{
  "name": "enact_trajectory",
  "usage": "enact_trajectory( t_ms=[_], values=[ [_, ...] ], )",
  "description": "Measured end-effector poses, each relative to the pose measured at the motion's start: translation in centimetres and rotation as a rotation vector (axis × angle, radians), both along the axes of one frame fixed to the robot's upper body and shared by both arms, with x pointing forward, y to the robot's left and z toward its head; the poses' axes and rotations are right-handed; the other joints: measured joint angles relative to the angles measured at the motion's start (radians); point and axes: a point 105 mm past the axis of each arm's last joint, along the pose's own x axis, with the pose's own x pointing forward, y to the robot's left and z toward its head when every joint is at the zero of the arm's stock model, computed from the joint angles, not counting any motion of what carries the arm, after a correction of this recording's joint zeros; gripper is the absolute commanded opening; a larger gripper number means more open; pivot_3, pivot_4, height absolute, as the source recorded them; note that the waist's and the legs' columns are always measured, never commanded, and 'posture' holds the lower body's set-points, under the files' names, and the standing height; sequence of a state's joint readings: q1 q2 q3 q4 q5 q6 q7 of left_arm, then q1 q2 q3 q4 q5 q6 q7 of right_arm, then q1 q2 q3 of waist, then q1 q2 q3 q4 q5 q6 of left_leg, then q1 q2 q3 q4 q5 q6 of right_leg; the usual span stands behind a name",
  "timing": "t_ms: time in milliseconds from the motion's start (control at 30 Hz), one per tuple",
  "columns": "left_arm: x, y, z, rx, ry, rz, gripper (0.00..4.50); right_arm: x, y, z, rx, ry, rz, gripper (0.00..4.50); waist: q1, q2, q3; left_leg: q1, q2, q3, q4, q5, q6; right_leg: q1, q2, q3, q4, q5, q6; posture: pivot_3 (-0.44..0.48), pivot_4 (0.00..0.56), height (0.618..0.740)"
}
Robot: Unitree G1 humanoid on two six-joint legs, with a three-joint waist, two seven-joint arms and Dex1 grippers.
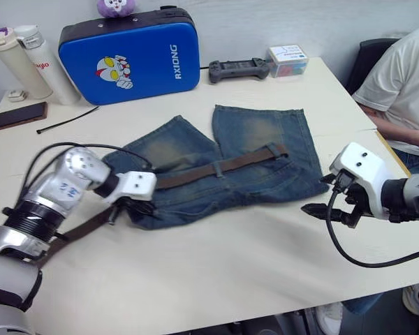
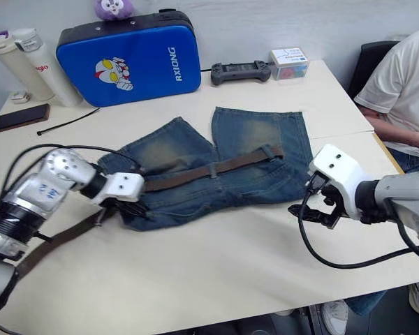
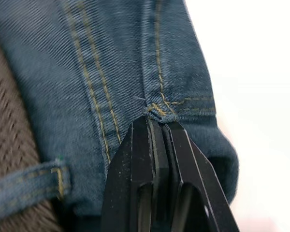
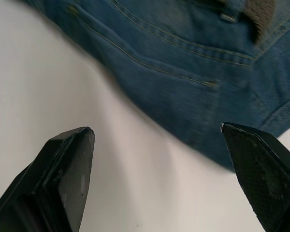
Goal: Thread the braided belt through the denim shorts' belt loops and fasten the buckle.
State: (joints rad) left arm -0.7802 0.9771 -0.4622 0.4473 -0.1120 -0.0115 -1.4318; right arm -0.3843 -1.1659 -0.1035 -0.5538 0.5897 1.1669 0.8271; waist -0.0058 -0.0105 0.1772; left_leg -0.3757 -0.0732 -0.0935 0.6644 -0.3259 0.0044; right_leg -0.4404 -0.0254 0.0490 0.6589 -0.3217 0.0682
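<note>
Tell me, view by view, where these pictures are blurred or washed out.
Left wrist view: shorts stitching fairly sharp, belt soft, table washed out white. Right wrist view: denim softly blurred, fingertips crisp. Head views: even light, little glare.

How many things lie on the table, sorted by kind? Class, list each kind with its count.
Clothing: 2, shorts and belt
Bottles: 2
Electronics: 3, phone, controller and small white device
Cases and boxes: 2, blue case and small box
Cable ties: 1
Total: 10
</note>
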Motion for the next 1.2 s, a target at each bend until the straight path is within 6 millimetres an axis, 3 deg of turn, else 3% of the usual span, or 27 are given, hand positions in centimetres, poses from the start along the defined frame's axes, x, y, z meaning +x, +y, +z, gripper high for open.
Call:
enact_trajectory(
  t_ms=[167,333,433,467,533,633,833,1100,1200],
  values=[
    [0.4,3.1,0.1,0.015,-0.036,0.045,0.09,0.8,0.9,-0.2,0.036,0.000,0.049,4.50,0.004,0.000,0.000,-0.001,0.000,0.000,0.002,0.000,0.001,0.000,-0.001,0.000,0.000,0.000,0.000,0.000,0.150,0.740],
    [0.3,3.7,0.2,-0.017,-0.016,0.110,0.09,1.1,1.5,-0.5,0.062,0.004,0.069,4.50,0.002,0.000,0.000,-0.001,0.000,0.001,0.001,0.000,0.001,-0.001,0.000,0.001,0.002,0.000,0.000,0.000,0.150,0.740],
    [-0.1,3.9,0.2,-0.061,0.024,0.170,0.91,1.1,1.9,-0.9,0.076,0.015,0.079,4.50,0.000,0.000,0.000,-0.003,0.000,0.001,0.002,0.000,0.001,-0.004,0.000,0.001,0.003,0.000,0.000,0.000,0.150,0.740],
    [-0.4,3.9,0.2,-0.074,0.043,0.189,1.47,1.1,1.9,-1.0,0.078,0.016,0.080,4.50,-0.001,0.000,0.000,-0.004,0.000,0.001,0.002,0.000,0.001,-0.004,0.000,0.002,0.004,0.000,0.000,0.000,0.150,0.740],
    [-1.1,4.2,0.4,-0.091,0.067,0.227,2.04,1.3,2.1,-1.0,0.079,0.015,0.086,4.50,-0.003,0.000,0.000,-0.005,0.000,0.001,0.002,0.000,0.001,-0.005,0.000,0.002,0.004,0.000,0.000,0.000,0.150,0.740],
    [-2.2,4.2,1.5,-0.147,0.078,0.311,3.30,1.4,2.6,-1.6,0.081,0.031,0.108,4.50,0.003,0.000,0.000,-0.008,0.000,0.001,0.005,-0.001,0.001,-0.007,0.000,0.001,0.004,0.000,0.000,0.000,0.150,0.740],
    [-3.7,3.6,4.4,-0.348,0.084,0.427,3.30,1.9,2.9,-1.9,0.094,0.028,0.134,4.50,-0.040,0.001,0.001,-0.016,-0.037,-0.063,-0.007,0.024,0.002,0.005,-0.039,-0.056,0.006,-0.004,0.002,0.000,0.150,0.740],
    [-5.7,4.6,5.6,-0.480,0.009,0.665,3.30,3.6,4.1,-2.2,0.119,0.023,0.211,4.50,0.001,0.002,0.001,-0.011,-0.035,-0.053,-0.007,0.024,0.002,0.009,-0.036,-0.046,-0.002,-0.004,0.003,0.000,0.150,0.740],
    [-6.0,4.3,5.2,-0.531,-0.028,0.724,3.30,4.2,5.4,-1.9,0.123,-0.011,0.278,4.50,-0.021,0.001,0.001,-0.014,-0.053,-0.079,-0.017,0.036,0.004,0.016,-0.058,-0.075,0.002,-0.008,0.005,0.000,0.150,0.740]
  ],
)
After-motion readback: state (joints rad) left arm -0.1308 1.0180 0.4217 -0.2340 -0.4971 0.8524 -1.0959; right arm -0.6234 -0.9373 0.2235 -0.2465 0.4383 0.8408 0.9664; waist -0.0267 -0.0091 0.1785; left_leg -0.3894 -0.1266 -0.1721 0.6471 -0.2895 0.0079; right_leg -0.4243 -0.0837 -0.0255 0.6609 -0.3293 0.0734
